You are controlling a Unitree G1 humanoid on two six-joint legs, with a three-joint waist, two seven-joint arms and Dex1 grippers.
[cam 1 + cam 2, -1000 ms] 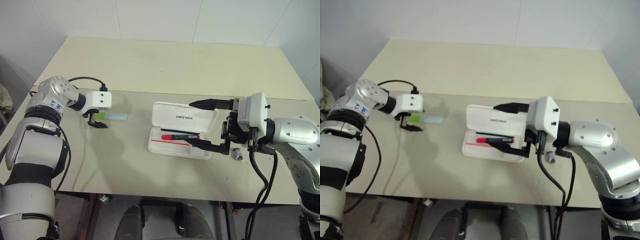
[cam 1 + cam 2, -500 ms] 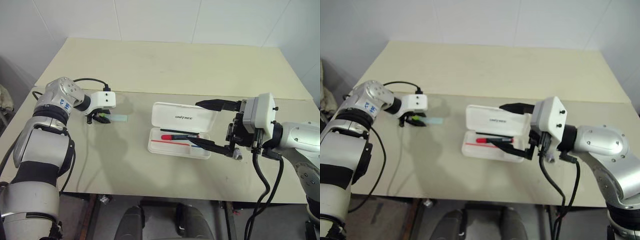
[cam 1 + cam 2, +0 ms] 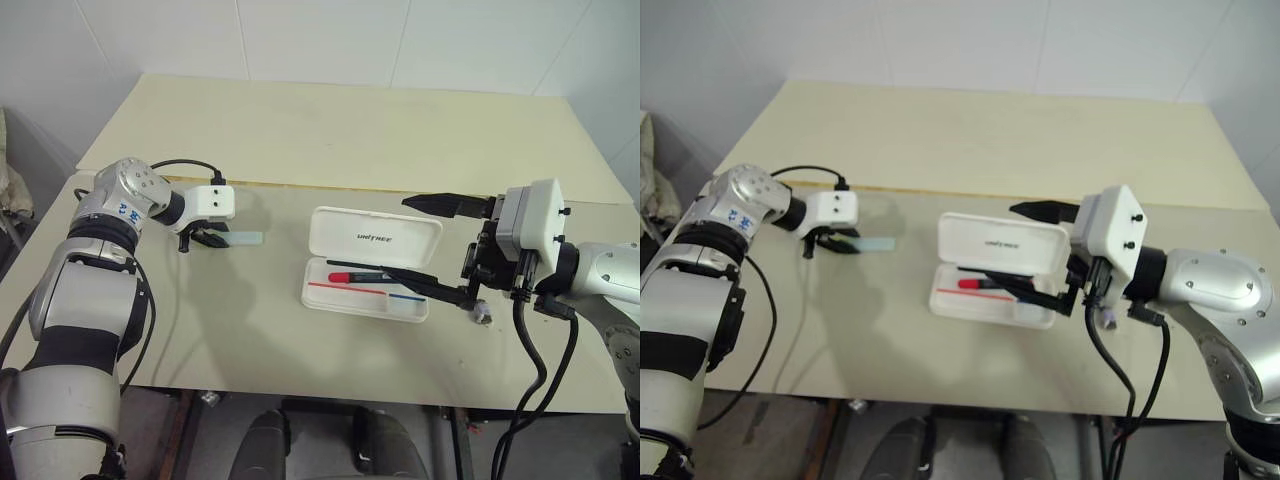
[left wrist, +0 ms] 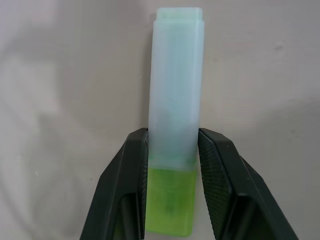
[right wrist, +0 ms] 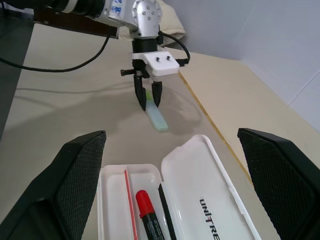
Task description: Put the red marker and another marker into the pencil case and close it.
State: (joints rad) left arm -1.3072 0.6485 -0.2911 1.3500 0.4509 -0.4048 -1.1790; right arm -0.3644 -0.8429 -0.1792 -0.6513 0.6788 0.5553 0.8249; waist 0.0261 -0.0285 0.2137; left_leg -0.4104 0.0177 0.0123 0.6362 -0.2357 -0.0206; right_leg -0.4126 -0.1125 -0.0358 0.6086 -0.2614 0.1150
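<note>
— any writing readable on that table?
— one word only: "unitree", in dark capitals, stood on the raised lid of the pencil case (image 3: 376, 236), which lay open at the middle of the table.
— anything on the arm at the left?
— a small blue mark sat on its silver wrist joint (image 3: 124, 208), but it was too small to read.

You have one white hard-plastic hinged pencil case (image 3: 372, 267), one black-barrelled marker with a red cap (image 3: 362, 275), one pale translucent highlighter with a light-green cap (image 4: 174, 135), one small dark stubby cylinder (image 3: 482, 313), and one beige table (image 3: 320, 130).
</note>
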